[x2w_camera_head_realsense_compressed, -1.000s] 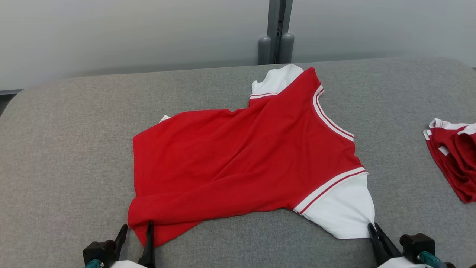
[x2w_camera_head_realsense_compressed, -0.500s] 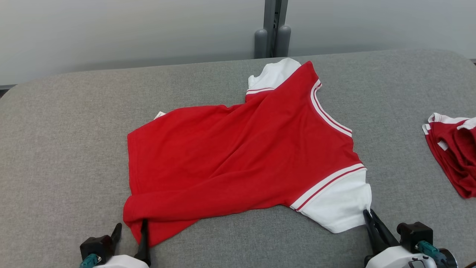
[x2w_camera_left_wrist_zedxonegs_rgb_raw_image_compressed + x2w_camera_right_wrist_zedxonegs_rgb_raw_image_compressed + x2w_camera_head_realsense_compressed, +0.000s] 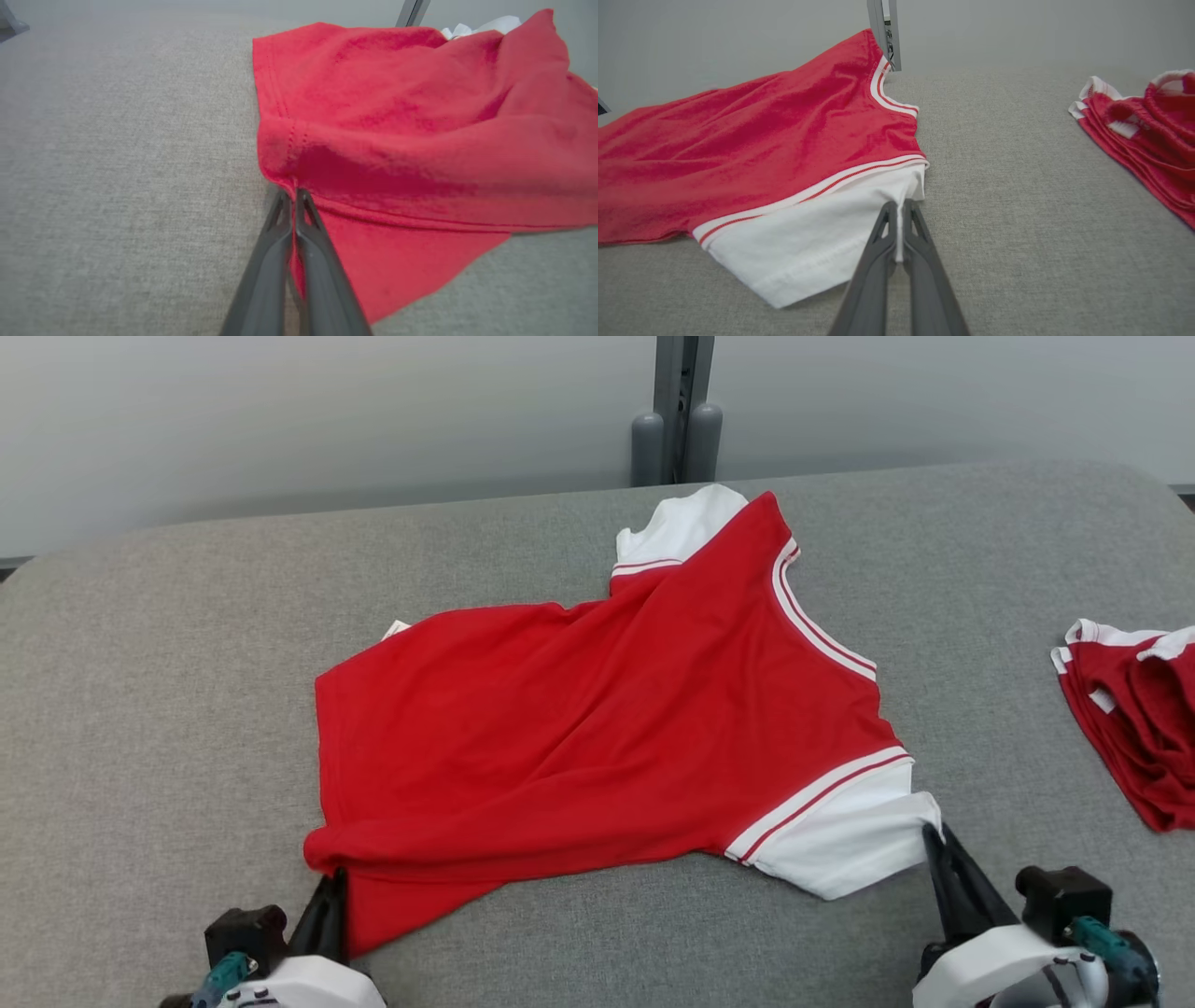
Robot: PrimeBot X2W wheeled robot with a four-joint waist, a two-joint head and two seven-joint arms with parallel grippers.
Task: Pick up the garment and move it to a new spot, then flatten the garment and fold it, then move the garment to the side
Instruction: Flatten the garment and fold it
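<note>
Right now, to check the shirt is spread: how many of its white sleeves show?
2: the near sleeve, pinched in the right gripper, and the far sleeve at the back of the table.

Far-right red pile (image 3: pixel 1134 719) cut by the edge, grey post (image 3: pixel 674 420) cut at top — garment (image 3: pixel 597 728) hem hidden between fingers (image 3: pixel 275 252)

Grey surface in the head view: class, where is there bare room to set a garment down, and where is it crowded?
Widest bare patch: the grey surface left of the red shirt, out to its rounded edge. A narrower strip lies between the shirt and the red garment pile. Crowded: the middle, and the right edge by the pile.
</note>
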